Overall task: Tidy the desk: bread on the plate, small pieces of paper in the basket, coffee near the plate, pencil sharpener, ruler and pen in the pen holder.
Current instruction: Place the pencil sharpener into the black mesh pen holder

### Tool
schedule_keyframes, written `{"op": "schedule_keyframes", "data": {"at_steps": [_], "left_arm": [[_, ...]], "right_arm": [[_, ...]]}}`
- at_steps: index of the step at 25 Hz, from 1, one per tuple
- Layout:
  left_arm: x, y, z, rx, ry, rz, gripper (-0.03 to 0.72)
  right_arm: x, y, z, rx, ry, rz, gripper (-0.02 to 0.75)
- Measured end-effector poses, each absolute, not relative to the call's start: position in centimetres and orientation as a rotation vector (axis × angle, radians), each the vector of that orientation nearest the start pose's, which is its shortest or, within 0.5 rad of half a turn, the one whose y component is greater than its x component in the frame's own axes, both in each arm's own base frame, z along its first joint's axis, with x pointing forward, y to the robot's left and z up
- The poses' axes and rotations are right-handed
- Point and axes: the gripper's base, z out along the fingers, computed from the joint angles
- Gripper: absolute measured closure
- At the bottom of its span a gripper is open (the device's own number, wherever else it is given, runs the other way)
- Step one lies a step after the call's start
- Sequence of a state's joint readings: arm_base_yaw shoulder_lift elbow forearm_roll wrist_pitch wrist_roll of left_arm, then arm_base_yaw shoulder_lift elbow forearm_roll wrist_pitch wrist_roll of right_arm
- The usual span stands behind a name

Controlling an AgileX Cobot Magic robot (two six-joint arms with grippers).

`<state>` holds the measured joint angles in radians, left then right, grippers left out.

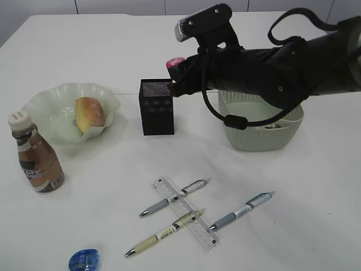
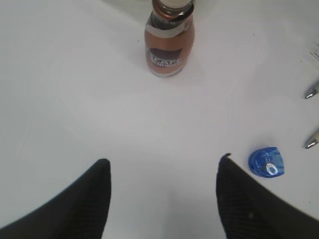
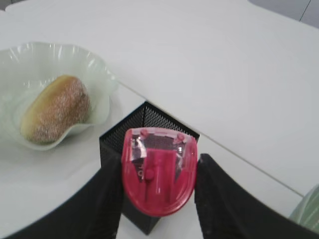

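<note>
Right wrist view shows the right hand (image 3: pixel 158 186) clamped on a pink translucent plastic pencil sharpener (image 3: pixel 158 174), one finger pressed to each side, held just above the open top of the small black square mesh pen holder (image 3: pixel 144 122). Beyond it, the oval golden-brown bread roll (image 3: pixel 56 108) lies in the pale green wavy-rimmed glass plate (image 3: pixel 97 67).

From the exterior view, the black right arm reaches across from the right, passing over the sage-green woven-look plastic basket (image 1: pixel 260 135), which stands right of the pen holder on the large white counter (image 1: pixel 101 45). The brown plastic coffee bottle with a white cap (image 1: pixel 35 153) stands upright just in front of the plate's left edge. Near the front, a clear plastic ruler (image 1: pixel 183 213) lies at a slant with two pens crossing it: a grey one (image 1: pixel 175 197) and a yellowish one (image 1: pixel 164 232). A third, grey-blue pen (image 1: pixel 242 210) lies just right of the ruler. A blue translucent pencil sharpener (image 1: pixel 84 260) sits at the front edge.

Left wrist view shows the left hand (image 2: pixel 164 199) released, fingers spread wide over bare counter, with the blue sharpener just beside its right finger and the bottle well ahead.
</note>
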<state>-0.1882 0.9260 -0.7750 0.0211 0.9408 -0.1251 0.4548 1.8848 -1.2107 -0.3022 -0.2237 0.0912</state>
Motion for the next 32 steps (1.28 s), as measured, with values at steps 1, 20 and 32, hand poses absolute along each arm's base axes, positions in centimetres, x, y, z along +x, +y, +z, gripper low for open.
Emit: {"op": "schedule_keyframes", "data": {"at_steps": [1, 20, 32], "left_arm": [[15.9, -2.9, 30.1, 0.091, 2.574, -0.091, 0.202], [16.0, -2.9, 30.1, 0.091, 2.568, -0.092, 0.202], [16.0, -2.9, 30.1, 0.091, 2.566, -0.093, 0.202]], "right_arm": [[38.6, 19.5, 23.1, -0.667, 1.814, 0.231, 0.408], [43.9, 22.3, 20.0, -0.540, 1.840, 0.329, 0.408], [44.1, 23.0, 17.3, -0.559, 1.885, 0.335, 0.409]]}}
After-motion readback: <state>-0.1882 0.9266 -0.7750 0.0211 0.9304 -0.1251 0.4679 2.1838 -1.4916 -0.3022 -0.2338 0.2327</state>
